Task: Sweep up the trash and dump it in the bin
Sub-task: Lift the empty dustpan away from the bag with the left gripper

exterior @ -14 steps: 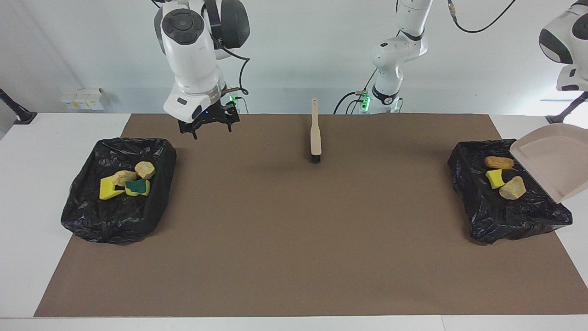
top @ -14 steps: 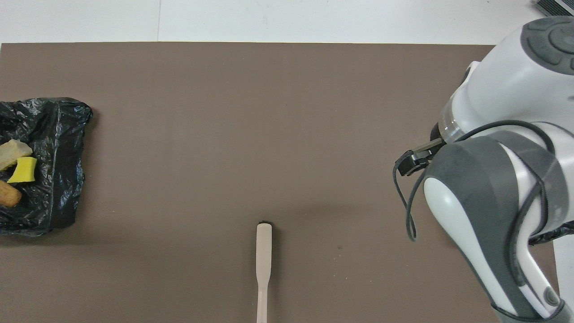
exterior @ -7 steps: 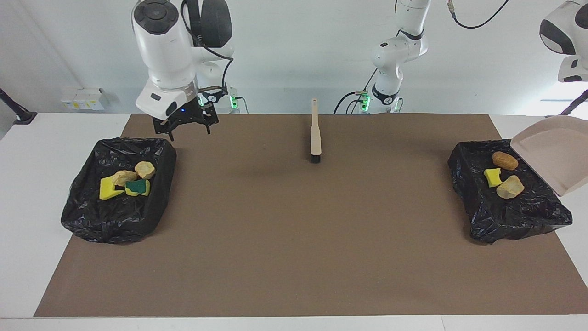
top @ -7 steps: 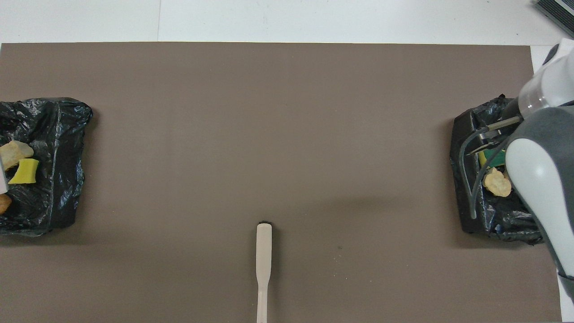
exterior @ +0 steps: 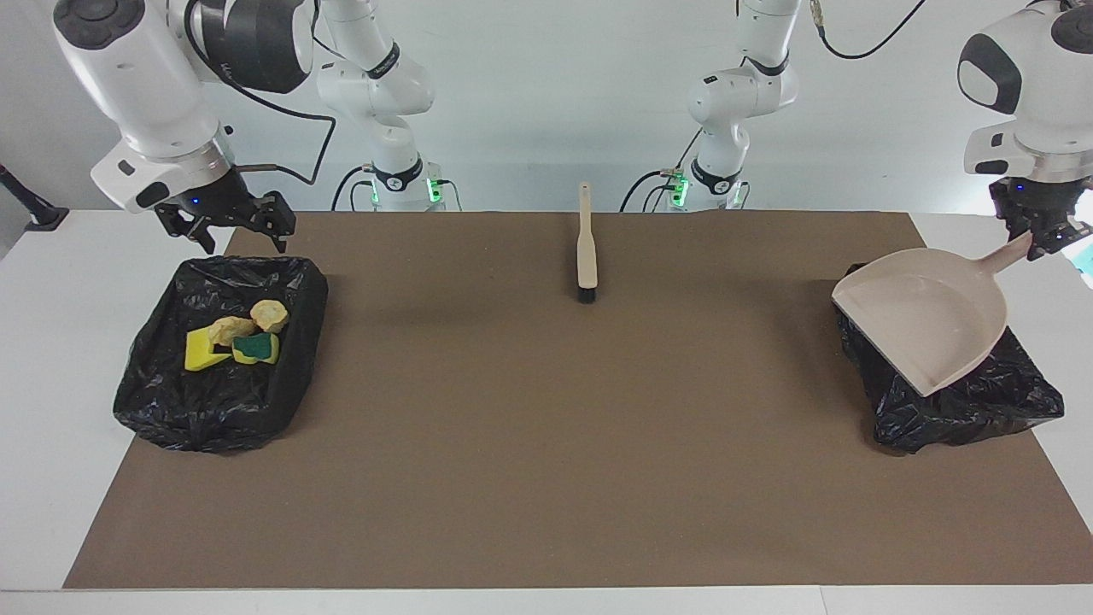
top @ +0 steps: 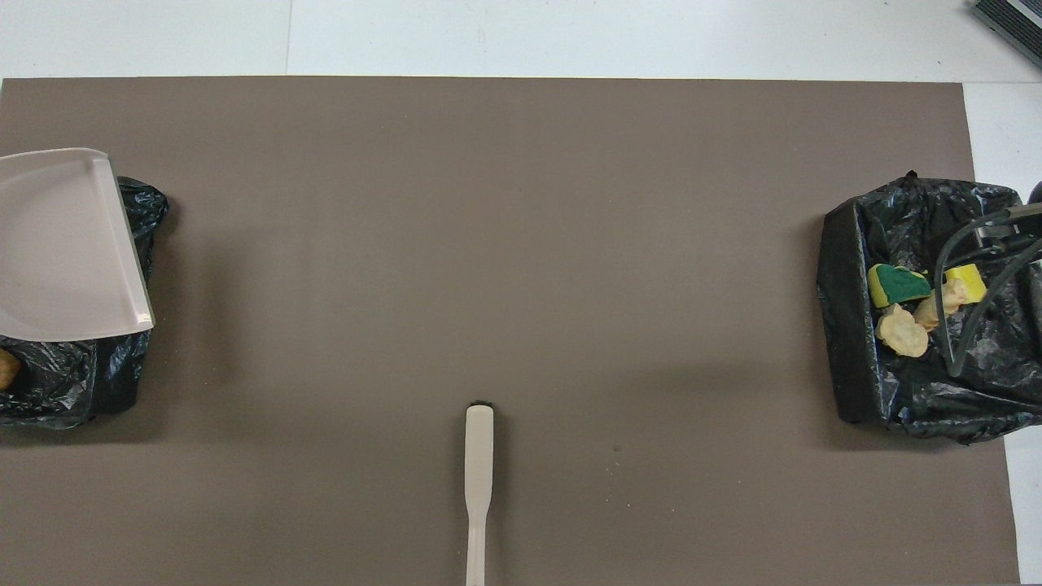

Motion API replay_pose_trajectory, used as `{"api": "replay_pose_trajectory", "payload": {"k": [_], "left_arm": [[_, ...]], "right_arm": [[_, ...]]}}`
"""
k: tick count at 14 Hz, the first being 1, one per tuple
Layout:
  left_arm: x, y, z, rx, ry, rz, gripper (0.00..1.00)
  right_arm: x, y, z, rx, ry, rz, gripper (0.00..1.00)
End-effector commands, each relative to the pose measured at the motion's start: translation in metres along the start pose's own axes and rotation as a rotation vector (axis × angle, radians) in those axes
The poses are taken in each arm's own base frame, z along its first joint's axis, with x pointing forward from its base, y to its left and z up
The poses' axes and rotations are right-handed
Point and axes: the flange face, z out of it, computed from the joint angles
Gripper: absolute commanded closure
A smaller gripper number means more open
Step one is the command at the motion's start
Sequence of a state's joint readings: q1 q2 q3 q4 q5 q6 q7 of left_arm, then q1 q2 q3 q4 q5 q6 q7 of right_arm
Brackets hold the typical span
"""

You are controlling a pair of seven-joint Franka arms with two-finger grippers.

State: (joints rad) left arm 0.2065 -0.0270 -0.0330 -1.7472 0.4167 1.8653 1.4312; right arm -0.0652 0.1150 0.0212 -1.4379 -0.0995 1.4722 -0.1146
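Gripping the dustpan [exterior: 926, 320] handle, the left hand [exterior: 1043, 243] holds it over one bin [exterior: 965, 401]; the right hand [exterior: 230, 226], spread, hovers over the other bin [exterior: 213, 401] holding four trash scraps [exterior: 235, 337].

1. A matt brown mat [exterior: 546, 444], like smooth card or paper, covers a smooth white table [exterior: 51, 359].
2. Two bins, one [exterior: 222, 401] at the right arm's end and one [exterior: 965, 410] at the left arm's end, are lined with crinkled, glossy black plastic film.
3. The trash [exterior: 235, 339] looks like porous sponge and rough, crumbly foam.
4. The dustpan [exterior: 926, 320] is smooth beige plastic with a slight sheen.
5. The brush [exterior: 587, 243] has a smooth, matt beige handle and black bristles.
6. The arms have glossy white shells.
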Motion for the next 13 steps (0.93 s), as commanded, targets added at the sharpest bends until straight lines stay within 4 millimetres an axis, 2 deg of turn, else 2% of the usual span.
{"api": "replay_pose_trajectory", "payload": {"k": [1,4,6,7,10,13], "left_arm": [[0.035,0.009,0.0,-0.026,0.049,-0.069,1.0],[0.079,0.021,0.008,-0.063,0.093,-0.126,1.0],[0.119,0.029,-0.001,-0.072,0.112,-0.193,1.0],[0.139,0.033,0.002,-0.086,0.122,-0.236,1.0],[0.208,0.051,-0.003,-0.147,0.161,-0.44,1.0],[0.266,0.067,-0.012,-0.223,0.2,-0.608,1.0]], "right_arm": [[-0.015,-0.02,-0.02,0.073,0.035,0.095,0.0],[-0.021,-0.034,-0.023,0.087,0.04,0.106,0.0],[-0.027,-0.035,-0.018,0.088,0.055,0.11,0.0],[-0.03,-0.037,-0.016,0.094,0.054,0.108,0.0],[-0.034,-0.042,-0.02,0.104,0.055,0.12,0.0],[-0.034,-0.051,-0.021,0.104,0.053,0.124,0.0]]}}
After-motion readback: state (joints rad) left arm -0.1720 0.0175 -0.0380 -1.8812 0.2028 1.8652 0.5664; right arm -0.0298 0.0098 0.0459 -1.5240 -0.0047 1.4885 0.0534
